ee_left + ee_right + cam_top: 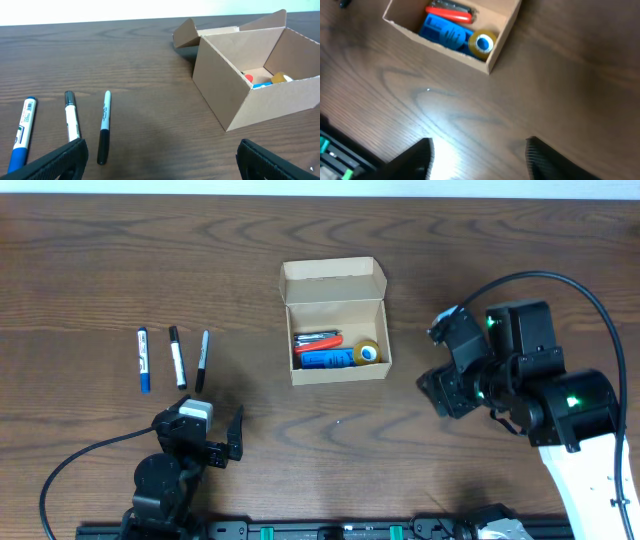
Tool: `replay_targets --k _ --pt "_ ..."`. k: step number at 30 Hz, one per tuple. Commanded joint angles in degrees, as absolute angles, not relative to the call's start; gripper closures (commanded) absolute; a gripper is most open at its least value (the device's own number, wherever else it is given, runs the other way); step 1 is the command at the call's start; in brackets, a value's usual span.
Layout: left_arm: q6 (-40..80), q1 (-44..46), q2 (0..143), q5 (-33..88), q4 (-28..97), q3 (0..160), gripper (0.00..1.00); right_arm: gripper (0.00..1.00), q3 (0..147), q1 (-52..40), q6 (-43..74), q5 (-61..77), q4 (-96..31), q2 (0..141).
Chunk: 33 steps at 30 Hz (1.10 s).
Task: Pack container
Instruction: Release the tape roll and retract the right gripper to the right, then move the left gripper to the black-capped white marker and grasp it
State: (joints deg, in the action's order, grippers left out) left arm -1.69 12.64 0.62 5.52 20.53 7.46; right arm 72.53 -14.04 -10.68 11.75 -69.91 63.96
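The container (335,370) is a small tan cardboard box at the table's middle, its flap lid open toward the far side. Inside lie a red item, a blue item and a tape roll (368,352). It also shows in the left wrist view (240,100) and in the right wrist view (497,52). Three markers lie left of it: a blue-capped white one (143,359), a black-capped white one (177,357) and a black one (202,360). My left gripper (210,442) is open and empty, near the front edge below the markers. My right gripper (440,365) is open and empty, right of the box.
The dark wood table (100,260) carries nothing else. A black cable (70,465) loops at the front left and another arcs over the right arm. A rail runs along the front edge.
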Motion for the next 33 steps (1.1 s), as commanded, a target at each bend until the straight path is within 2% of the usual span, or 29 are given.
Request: replay_targets --k 1,7,15,22,33 --pt "-1.5 12.8 0.3 4.3 20.7 6.2 0.05 0.01 72.4 -13.7 -11.4 12.1 -69.6 61.0" --pt "-1.2 12.8 0.3 4.1 20.4 6.2 0.05 0.01 72.4 -13.7 -10.1 12.3 -69.7 59.5" --pt "12.8 12.8 0.3 6.1 17.9 8.4 0.05 0.01 72.4 -13.7 -10.2 12.3 -69.7 59.6" --pt "13.1 12.8 2.5 6.4 22.4 17.1 0.05 0.01 72.4 -13.7 -10.2 12.2 -69.6 59.6" --pt "13.1 12.8 25.6 4.6 34.9 34.7 0.05 0.01 72.4 -13.7 -10.1 12.3 -69.7 59.6"
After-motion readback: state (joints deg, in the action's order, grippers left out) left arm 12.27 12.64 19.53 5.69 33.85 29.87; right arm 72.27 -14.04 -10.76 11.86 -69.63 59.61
